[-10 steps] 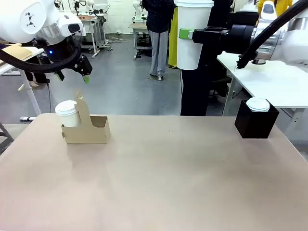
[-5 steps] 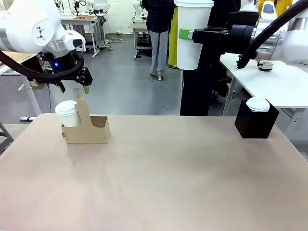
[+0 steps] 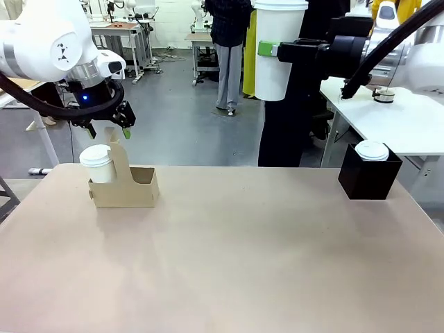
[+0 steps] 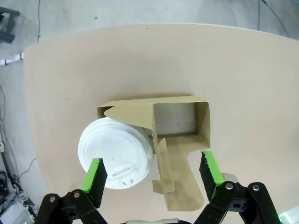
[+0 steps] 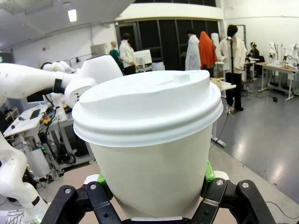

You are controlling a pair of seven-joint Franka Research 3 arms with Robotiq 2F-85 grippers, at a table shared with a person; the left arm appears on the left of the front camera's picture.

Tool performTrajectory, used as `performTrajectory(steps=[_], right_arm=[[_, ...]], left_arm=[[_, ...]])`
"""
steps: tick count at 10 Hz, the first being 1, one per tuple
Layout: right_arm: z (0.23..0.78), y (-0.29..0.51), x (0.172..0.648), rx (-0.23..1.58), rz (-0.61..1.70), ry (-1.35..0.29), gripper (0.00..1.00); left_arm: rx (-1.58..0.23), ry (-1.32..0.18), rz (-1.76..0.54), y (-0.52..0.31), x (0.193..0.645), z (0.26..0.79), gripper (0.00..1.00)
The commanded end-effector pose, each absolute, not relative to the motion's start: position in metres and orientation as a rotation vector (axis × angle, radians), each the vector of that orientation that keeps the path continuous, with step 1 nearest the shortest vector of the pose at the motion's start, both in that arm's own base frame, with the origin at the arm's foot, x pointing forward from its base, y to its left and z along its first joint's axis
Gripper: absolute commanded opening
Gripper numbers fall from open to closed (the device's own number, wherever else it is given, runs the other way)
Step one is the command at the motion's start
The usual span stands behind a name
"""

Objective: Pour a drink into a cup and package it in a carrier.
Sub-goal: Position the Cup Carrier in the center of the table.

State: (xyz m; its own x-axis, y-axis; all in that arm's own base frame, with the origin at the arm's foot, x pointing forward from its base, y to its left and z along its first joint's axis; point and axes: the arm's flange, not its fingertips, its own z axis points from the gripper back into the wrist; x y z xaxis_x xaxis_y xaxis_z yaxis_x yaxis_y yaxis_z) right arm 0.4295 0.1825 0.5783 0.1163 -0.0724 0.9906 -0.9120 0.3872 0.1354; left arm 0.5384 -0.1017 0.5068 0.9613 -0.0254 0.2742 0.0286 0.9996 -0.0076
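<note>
Far-left corner of the table: the carrier is set a little in from the far edge and the left edge, clear of both. Its left pocket is occupied by the lidded cup, upright, with the lid rim touching the central handle tab. The right pocket's floor and inner walls are seen from above in the left wrist view.

The left gripper is held just above the top of the handle tab, and no contact is seen. Its jaws are spread wide. In the left wrist view one green pad is seen over the outer edge of the cup lid and the other beyond the outer wall of the right pocket, so cup and handle tab are both bracketed from above.

Middle of the table: a broad bare stretch of tabletop is noted from the carrier across to the right side, and from the near edge to the far edge.

Above the far edge, right of centre: a second cup, white and lidded, is carried upright and high. The right gripper is clamped on its wall below the lid, with the arm coming in level from the right.

Far-right corner: a black box is set near the far edge, with a white lid showing at its top. A bare margin is left between box and right edge.
</note>
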Motion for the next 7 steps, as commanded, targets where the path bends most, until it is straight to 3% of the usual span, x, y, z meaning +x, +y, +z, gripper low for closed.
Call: performTrajectory(steps=[1,2,3,4,5,7], right_arm=[[0.5818,0.1854,0.4312,1.002,0.801,-1.33,0.8],[0.5818,0.1854,0.4312,1.002,0.801,-1.33,0.8],[0.5818,0.1854,0.4312,1.002,0.801,-1.33,0.8],[0.5818,0.1854,0.4312,1.002,0.801,-1.33,0.8],[0.5818,0.1854,0.4312,1.002,0.801,-1.33,0.8],[0.5818,0.1854,0.4312,1.002,0.801,-1.33,0.8]], left_arm=[[-0.023,-0.26,-0.02,-0.1002,0.5416,0.5051,1.0],[-0.024,-0.264,-0.016,-0.1001,0.5428,0.5036,1.0],[-0.048,-0.267,-0.023,-0.0987,0.544,0.5043,0.56],[-0.048,-0.271,-0.019,-0.0979,0.5446,0.5054,0.44],[-0.046,-0.272,-0.018,-0.0982,0.5445,0.5053,0.0],[-0.051,-0.269,-0.018,-0.0999,0.5449,0.5046,0.0]])
